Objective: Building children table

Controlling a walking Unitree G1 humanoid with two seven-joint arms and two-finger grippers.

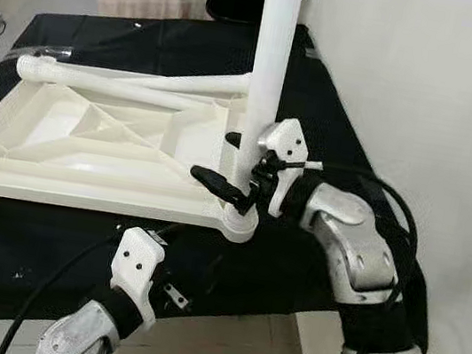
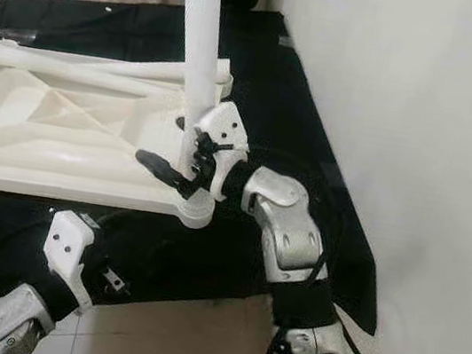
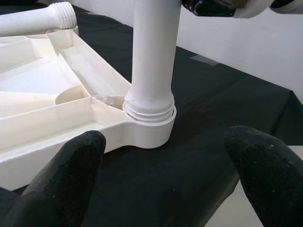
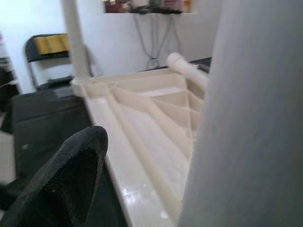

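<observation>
The white plastic table top (image 1: 88, 145) lies upside down on a black-covered table (image 1: 341, 140). A white leg (image 1: 270, 66) stands upright in its near right corner socket (image 3: 149, 130), with a few threads showing above the rim. My right gripper (image 1: 215, 156) straddles this leg low down, one finger (image 1: 217, 183) in front and one behind. The right wrist view shows a gap between that finger (image 4: 61, 179) and the leg (image 4: 251, 113). My left gripper (image 3: 165, 179) hovers open at the table's front edge, facing the socket and touching nothing.
Loose white legs (image 1: 107, 80) lie along the top's far edge. Another leg (image 4: 71, 42) stands upright in the near left corner. A white wall (image 1: 445, 102) runs close on the right. Tiled floor (image 1: 218, 345) lies below the front edge. A chair (image 4: 42, 52) stands beyond.
</observation>
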